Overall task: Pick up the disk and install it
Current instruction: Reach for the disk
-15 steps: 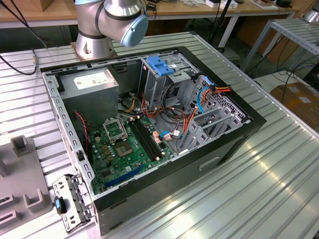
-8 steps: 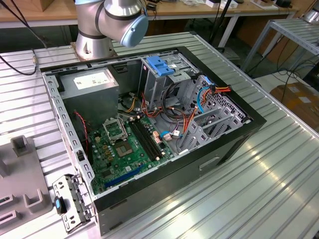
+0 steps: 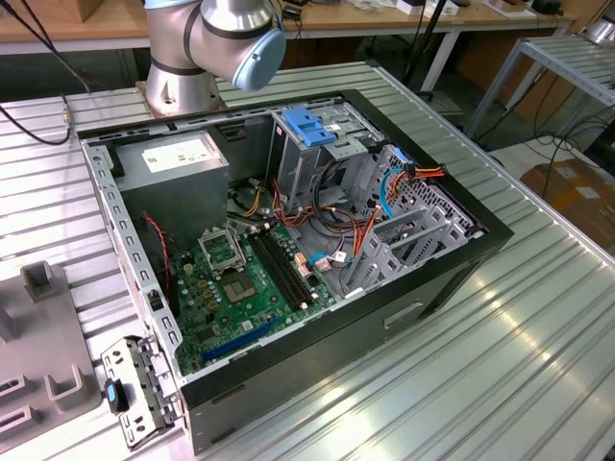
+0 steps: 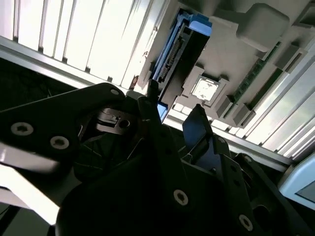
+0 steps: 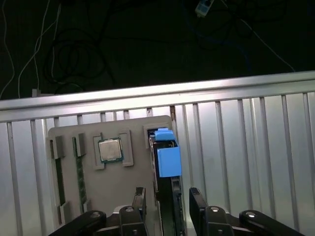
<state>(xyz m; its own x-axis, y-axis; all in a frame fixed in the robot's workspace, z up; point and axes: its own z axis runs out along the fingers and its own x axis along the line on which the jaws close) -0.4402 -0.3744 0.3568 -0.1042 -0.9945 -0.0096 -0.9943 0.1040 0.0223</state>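
Exterior view: high, oblique, down into the open computer case (image 3: 327,375), grey parts tray (image 3: 48,327) beside it. My wrist views both sit close over that tray (image 5: 128,182) (image 4: 231,64), sharing its processor chip (image 5: 110,150) (image 4: 204,89) and the disk (image 5: 167,162) (image 4: 182,49).

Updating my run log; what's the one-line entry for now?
gripper: open, poised over disk | disk: standing in grey holder, not gripped | computer case: open

Tray (image 3: 67,336): we saw it at eight o'clock of the case (image 3: 288,360), exterior view.
Disk (image 5: 169,161): stood in the tray beside the chip (image 5: 110,150).
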